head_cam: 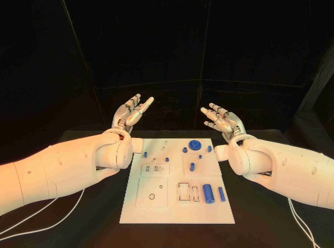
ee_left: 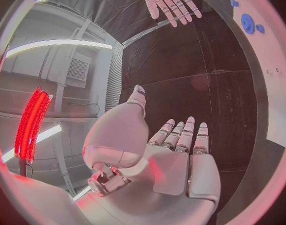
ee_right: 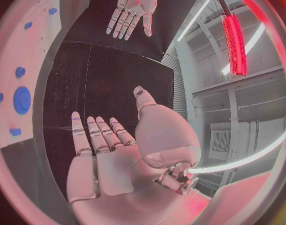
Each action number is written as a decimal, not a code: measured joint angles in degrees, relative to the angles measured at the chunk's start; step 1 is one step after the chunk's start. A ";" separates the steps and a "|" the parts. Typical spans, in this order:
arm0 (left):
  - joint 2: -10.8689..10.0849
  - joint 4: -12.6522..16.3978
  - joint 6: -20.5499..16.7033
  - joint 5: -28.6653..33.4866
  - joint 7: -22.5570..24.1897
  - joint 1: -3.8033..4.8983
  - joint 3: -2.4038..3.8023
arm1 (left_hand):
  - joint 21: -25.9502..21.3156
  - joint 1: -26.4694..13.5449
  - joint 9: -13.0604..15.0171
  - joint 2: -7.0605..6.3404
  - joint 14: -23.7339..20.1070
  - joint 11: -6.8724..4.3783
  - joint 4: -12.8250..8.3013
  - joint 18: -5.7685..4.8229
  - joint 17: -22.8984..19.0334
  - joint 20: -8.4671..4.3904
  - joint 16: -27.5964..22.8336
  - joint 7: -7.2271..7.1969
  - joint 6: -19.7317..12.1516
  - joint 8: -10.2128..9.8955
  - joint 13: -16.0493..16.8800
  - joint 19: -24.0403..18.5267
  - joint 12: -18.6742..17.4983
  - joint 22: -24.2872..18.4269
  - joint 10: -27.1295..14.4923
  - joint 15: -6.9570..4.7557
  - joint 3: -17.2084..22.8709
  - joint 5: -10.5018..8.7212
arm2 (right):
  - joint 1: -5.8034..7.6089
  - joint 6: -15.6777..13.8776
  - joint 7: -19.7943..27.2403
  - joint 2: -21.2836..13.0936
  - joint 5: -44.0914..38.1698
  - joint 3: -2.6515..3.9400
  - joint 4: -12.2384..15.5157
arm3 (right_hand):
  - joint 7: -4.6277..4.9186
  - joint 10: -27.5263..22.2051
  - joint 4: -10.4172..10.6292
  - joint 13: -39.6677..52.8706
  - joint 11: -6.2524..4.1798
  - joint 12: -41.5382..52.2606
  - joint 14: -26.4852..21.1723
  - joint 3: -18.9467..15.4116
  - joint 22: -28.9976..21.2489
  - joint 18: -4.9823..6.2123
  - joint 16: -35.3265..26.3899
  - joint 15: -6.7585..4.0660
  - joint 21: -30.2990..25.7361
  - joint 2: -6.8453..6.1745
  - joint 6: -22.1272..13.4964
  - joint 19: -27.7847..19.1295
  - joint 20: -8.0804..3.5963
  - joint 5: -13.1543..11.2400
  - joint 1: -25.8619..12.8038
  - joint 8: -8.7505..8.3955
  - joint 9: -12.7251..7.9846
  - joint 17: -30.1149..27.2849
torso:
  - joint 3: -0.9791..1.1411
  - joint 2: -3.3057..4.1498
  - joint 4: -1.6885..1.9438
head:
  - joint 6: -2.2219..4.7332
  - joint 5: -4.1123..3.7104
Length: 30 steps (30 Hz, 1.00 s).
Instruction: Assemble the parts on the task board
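Black table (head_cam: 77,217) carried the white task board (head_cam: 137,212).
You had left hand (head_cam: 131,114) and right hand (head_cam: 222,120) raised beyond it, fingers spread wide, holding nothing.

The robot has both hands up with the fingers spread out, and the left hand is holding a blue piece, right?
Not quite. Both hands are raised with fingers spread, but the left hand holds nothing, and neither does the right hand. The head view shows the blue parts all lying on the task board; the left wrist view shows an empty palm.
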 measured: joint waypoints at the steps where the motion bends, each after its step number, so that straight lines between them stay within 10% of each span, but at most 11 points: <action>1: 0.01 -0.03 0.34 0.10 0.09 0.00 -0.02 | 0.00 0.48 0.00 0.03 0.20 0.00 0.13 0.73 0.00 0.13 0.00 -0.15 0.15 0.00 0.01 0.13 0.00 0.00 0.00 0.20 -0.13 0.00 | 0.16 1.26 -0.57 0.27 -0.66 0.00 -0.64 | 0.04 1.47 -0.74 0.13 0.18 0.23 1.86 0.12 0.22 0.11 0.31 0.15 0.41 0.03 1.02 1.83 0.09 -0.37 1.33 0.27 0.12 0.17 | 0.00 -0.01 0.00 | 0.00 0.01; 7: 0.02 -0.11 1.63 0.52 0.46 0.00 -0.05 | 1.07 4.49 0.44 0.81 7.17 1.84 0.18 0.87 1.15 1.41 1.83 0.10 3.51 0.84 0.62 2.77 0.97 0.58 3.99 1.04 -0.88 0.23 | 0.84 7.47 -3.36 1.32 -3.95 -0.03 -3.06 | 0.71 14.77 -4.91 1.03 0.90 2.55 16.52 0.97 1.25 2.68 2.97 0.38 3.16 -0.02 10.54 11.89 0.31 -1.96 7.24 1.84 0.97 1.12 | 0.00 -0.01 -0.01 | -0.01 0.01; 14: -2.63 0.15 3.15 1.64 0.68 0.00 -0.05 | 8.50 8.50 3.22 0.74 29.28 6.09 -2.31 0.86 4.46 3.16 8.92 1.77 24.58 6.43 3.78 24.14 8.61 4.48 31.24 3.69 -0.62 0.23 | 1.47 8.27 -5.88 -0.50 -18.84 0.04 -5.40 | 2.75 30.66 -9.32 1.42 -0.54 4.81 33.57 2.40 2.03 4.03 5.61 -1.57 6.95 0.19 27.15 23.36 -1.11 -3.94 10.90 3.77 1.83 1.65 | -0.09 0.68 -0.01 | -0.24 -0.91; 18: -3.30 1.27 3.63 2.00 0.69 -0.03 -0.08 | 11.62 9.60 4.16 0.62 36.51 5.11 -3.49 0.86 5.30 2.94 11.35 3.46 34.71 9.14 4.14 32.91 11.04 5.58 39.80 2.70 -0.21 0.63 | 2.09 7.78 -7.25 -0.48 -28.42 0.05 -5.58 | 3.72 35.86 -10.78 1.47 -1.40 4.81 39.60 3.24 2.18 4.92 5.96 -2.82 8.45 0.16 32.29 27.77 -2.28 -4.57 11.36 4.07 1.89 1.83 | -0.15 1.46 0.02 | 0.08 -1.31; 30: -7.32 6.82 4.92 1.16 0.69 -0.04 -0.08 | 12.64 12.03 3.13 0.34 44.42 3.05 -5.84 0.85 6.99 1.33 12.30 4.52 39.93 9.03 3.23 40.64 10.66 5.03 46.69 0.40 0.44 0.63 | 4.60 8.75 -14.49 0.29 -52.88 0.11 -6.34 | 2.55 46.60 -15.07 1.75 -4.15 4.13 55.16 5.31 4.41 4.91 9.42 -7.19 15.16 -0.27 41.28 39.60 -6.96 -5.41 11.80 4.07 2.04 4.30 | -0.51 4.13 1.00 | 1.49 -2.25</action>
